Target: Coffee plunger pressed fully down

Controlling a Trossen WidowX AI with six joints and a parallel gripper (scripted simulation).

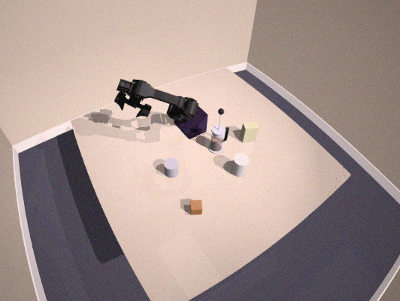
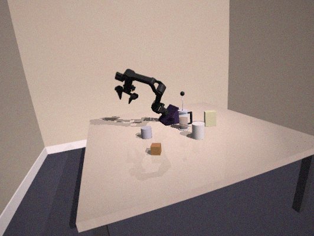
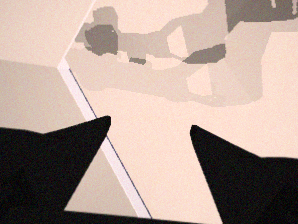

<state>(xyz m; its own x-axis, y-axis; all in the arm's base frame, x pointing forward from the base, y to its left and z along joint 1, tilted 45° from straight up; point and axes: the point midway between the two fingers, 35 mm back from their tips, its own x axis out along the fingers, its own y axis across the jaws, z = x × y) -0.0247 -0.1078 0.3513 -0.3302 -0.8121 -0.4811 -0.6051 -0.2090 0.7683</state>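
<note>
The coffee press (image 1: 216, 142) (image 2: 183, 121) stands upright on the table, a clear jar with a brownish band, a pale lid and a dark handle on its right side. Its plunger knob (image 1: 221, 111) (image 2: 182, 93) is a black ball high above the lid on a thin rod, so the plunger is up. My gripper (image 1: 130, 112) (image 2: 124, 101) (image 3: 150, 124) is open and empty, in the air near the table's back left edge, far to the left of the press. The press does not show in the wrist view.
A white cylinder (image 1: 240, 165) (image 2: 198, 130) stands in front of the press, and a yellow-green block (image 1: 249, 132) (image 2: 210, 118) to its right. A lavender cylinder (image 1: 171, 168) (image 2: 146, 133) and an orange cube (image 1: 195, 207) (image 2: 156, 149) are front left. The dark purple arm base (image 1: 196, 122) is just left of the press.
</note>
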